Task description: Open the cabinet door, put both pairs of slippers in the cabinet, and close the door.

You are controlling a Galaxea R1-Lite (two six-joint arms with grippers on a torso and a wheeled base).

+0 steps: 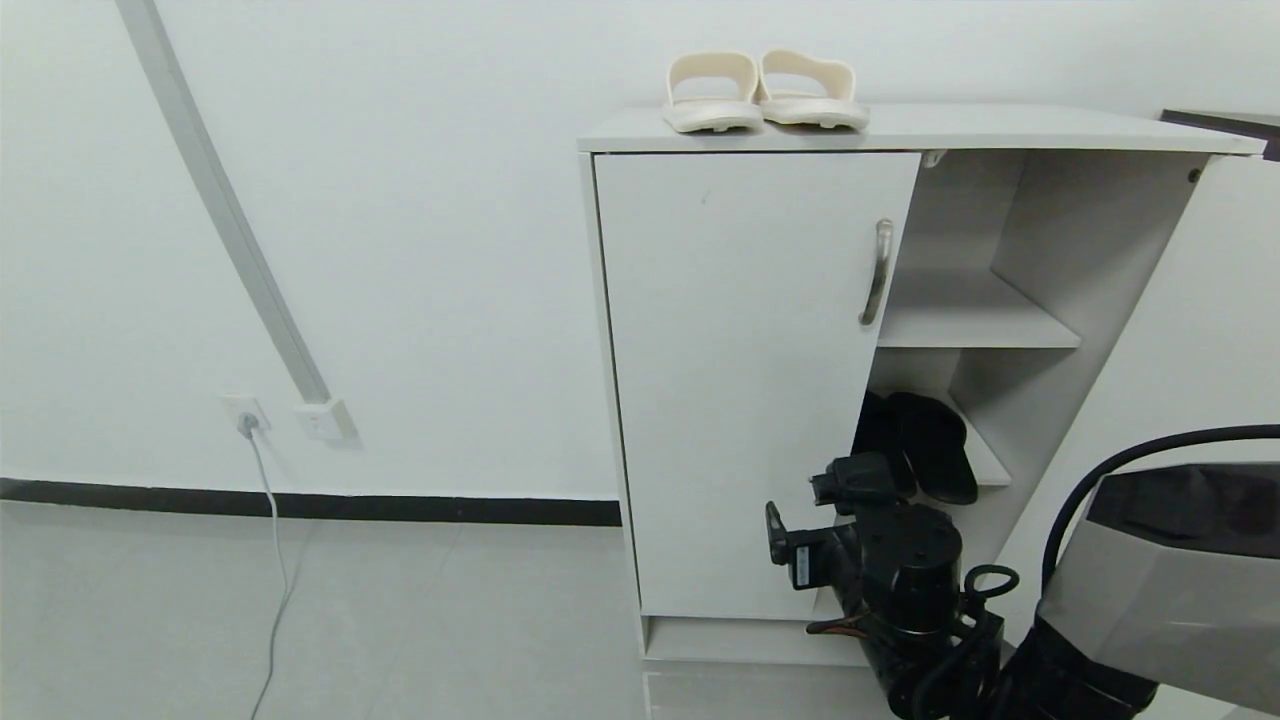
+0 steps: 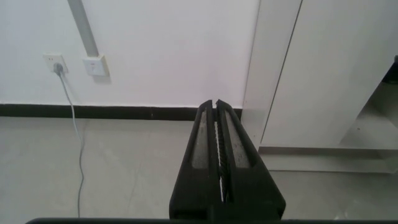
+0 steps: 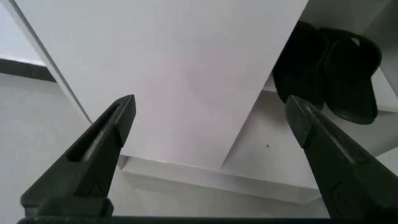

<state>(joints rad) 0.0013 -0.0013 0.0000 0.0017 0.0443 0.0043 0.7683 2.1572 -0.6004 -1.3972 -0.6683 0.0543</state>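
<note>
A white cabinet (image 1: 1000, 128) stands against the wall. Its left door (image 1: 740, 380) with a metal handle (image 1: 878, 272) is closed, and its right door (image 1: 1180, 330) is swung open. A cream pair of slippers (image 1: 765, 92) rests on the cabinet top. A black pair of slippers (image 1: 925, 445) (image 3: 336, 68) lies on the lower shelf inside. My right gripper (image 3: 208, 109) is open and empty, low in front of the cabinet, facing the closed door's lower part. My left gripper (image 2: 219, 109) is shut on nothing, above the floor to the cabinet's left.
The upper shelf (image 1: 975, 325) inside the cabinet is bare. A wall socket (image 1: 245, 415) with a plugged cable (image 1: 275, 560) trailing over the floor is left of the cabinet, under a slanted cable duct (image 1: 230, 220). The grey floor (image 1: 400, 620) on the left is open.
</note>
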